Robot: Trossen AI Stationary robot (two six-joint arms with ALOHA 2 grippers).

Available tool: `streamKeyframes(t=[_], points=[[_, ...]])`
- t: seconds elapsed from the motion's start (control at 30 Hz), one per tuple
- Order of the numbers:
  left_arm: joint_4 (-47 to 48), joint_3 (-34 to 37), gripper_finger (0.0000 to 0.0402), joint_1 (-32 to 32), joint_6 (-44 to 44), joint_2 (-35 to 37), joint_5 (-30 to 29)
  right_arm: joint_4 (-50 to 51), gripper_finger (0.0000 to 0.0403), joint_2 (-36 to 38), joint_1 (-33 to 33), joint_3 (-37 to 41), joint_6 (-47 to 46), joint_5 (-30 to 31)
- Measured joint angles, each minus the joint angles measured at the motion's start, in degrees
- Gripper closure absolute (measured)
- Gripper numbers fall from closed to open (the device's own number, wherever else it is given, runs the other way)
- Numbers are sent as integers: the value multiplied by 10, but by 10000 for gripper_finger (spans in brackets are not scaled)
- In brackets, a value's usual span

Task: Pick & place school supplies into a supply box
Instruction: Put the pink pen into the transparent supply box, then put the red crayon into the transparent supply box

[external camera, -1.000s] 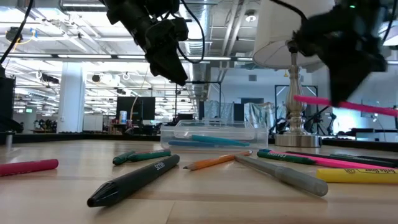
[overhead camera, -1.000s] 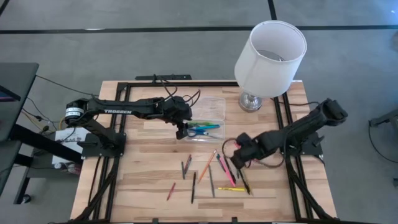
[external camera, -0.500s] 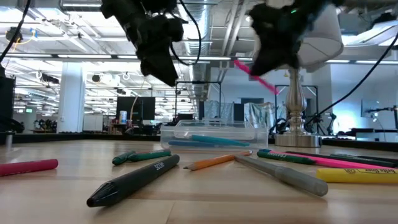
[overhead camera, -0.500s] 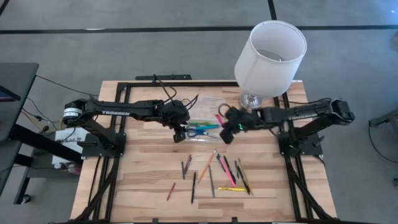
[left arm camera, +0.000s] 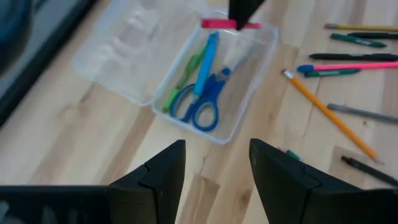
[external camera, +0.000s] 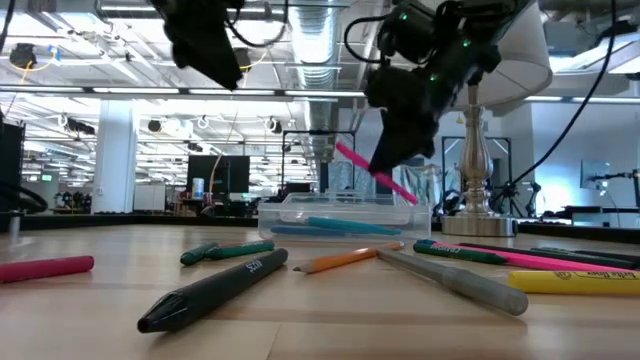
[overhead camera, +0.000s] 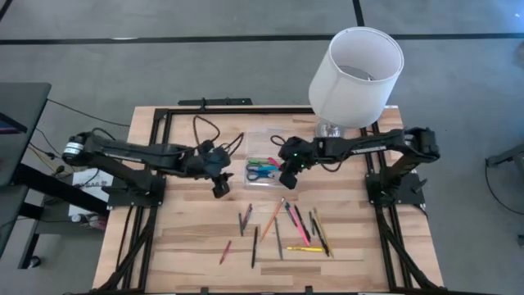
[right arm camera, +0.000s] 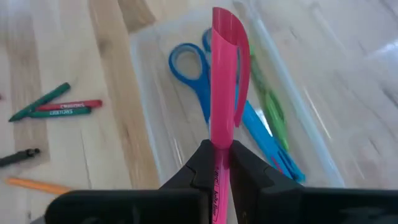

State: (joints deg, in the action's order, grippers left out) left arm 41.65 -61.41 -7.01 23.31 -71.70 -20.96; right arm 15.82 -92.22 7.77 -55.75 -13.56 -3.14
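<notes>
The supply box (overhead camera: 264, 161) is a clear shallow case at the table's far middle. In it lie blue-handled scissors (left arm camera: 202, 107), a blue pen (left arm camera: 208, 67) and a green pen (right arm camera: 272, 106). My right gripper (overhead camera: 287, 174) hangs over the box's right end, shut on a pink pen (external camera: 376, 174). My left gripper (left arm camera: 216, 169) stands open with nothing in it, left of and nearer than the box. More pens, pencils and markers (overhead camera: 281, 226) lie loose on the wood nearer the front. My right gripper pinches the pink pen's shaft (right arm camera: 219, 152) between its two fingers, some way from the pen's free end. The fingers slant down from the table's right, and the pen runs on beyond them. It is lifted clear, sloping up with its free end (external camera: 410, 198) above the box.
A lamp with a white shade (overhead camera: 356, 65) and a metal foot (external camera: 470, 215) stands at the far right, close behind the box. The box's clear lid (left arm camera: 127, 53) lies open on its far side. Black rails (overhead camera: 164, 123) edge the table.
My right gripper has swung from above the loose pens at the near right toward the far edge and left, rolling its wrist, and carried the pink pen over the box. My left gripper has drawn back from over the box, up and toward the table's left.
</notes>
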Motion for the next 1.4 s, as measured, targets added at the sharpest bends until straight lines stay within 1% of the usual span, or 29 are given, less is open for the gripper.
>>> streamKeyframes(t=[0.13, 0.27, 0.43, 0.53, 0.77, 1.0, 1.07, 1.17, 1.23, 1.4], points=[[29, 0, 228, -39, 45, 17, -67, 6, 382, -28, -8, -19, 63, 0], [56, 0, 228, -66, 86, 19, -104, 4, 376, -61, -17, -41, 124, 0], [68, 0, 228, -88, 122, 19, -114, 44, 376, -99, -17, -83, 162, 2], [70, 0, 228, -97, 133, 19, -117, 73, 370, -105, -16, -100, 167, 4], [73, 6, 228, -110, 154, 19, -119, 68, 327, -97, -11, -108, 164, 7], [71, 27, 228, -110, 168, 16, -85, 85, 285, -92, -10, -106, 110, 4], [59, 34, 228, -111, 157, 12, -69, 91, 278, -75, -17, -106, 106, 3], [16, 59, 228, -111, 137, 12, -35, 102, 274, -42, -31, -107, 104, 9], [-16, 78, 228, -110, 140, 12, -17, 122, 274, -18, -41, -107, 89, 29], [-79, 117, 228, -110, 206, 12, 10, 211, 281, 50, -52, -107, 28, 95]])
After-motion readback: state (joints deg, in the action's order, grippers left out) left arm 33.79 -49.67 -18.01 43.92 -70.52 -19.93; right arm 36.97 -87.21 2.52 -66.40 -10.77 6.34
